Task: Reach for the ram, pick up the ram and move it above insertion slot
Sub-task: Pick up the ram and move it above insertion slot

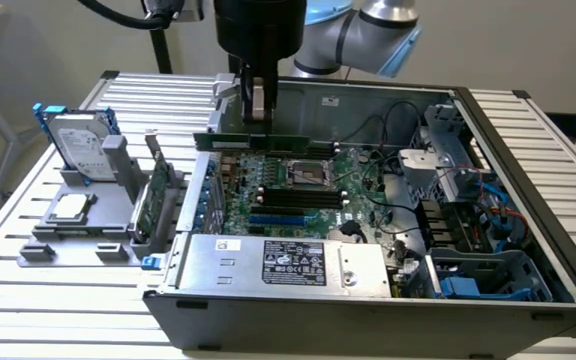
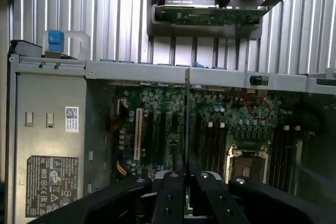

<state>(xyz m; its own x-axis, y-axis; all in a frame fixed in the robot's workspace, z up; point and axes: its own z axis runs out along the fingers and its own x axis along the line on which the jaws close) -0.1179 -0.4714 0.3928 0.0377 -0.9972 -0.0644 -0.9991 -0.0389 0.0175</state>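
From where I stand, the gripper (image 1: 258,112) has its fingers clamped on the ram (image 1: 258,142), which hangs level in the air over the open computer case (image 1: 368,315), above the motherboard (image 1: 298,187) near the case's back wall. The black slots (image 1: 303,198) lie below it, apart from it.

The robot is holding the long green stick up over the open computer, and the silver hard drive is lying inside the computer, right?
Not quite. The silver hard drive stands in a grey holder outside the computer, as the exterior view shows. The gripper does hold the ram above it.
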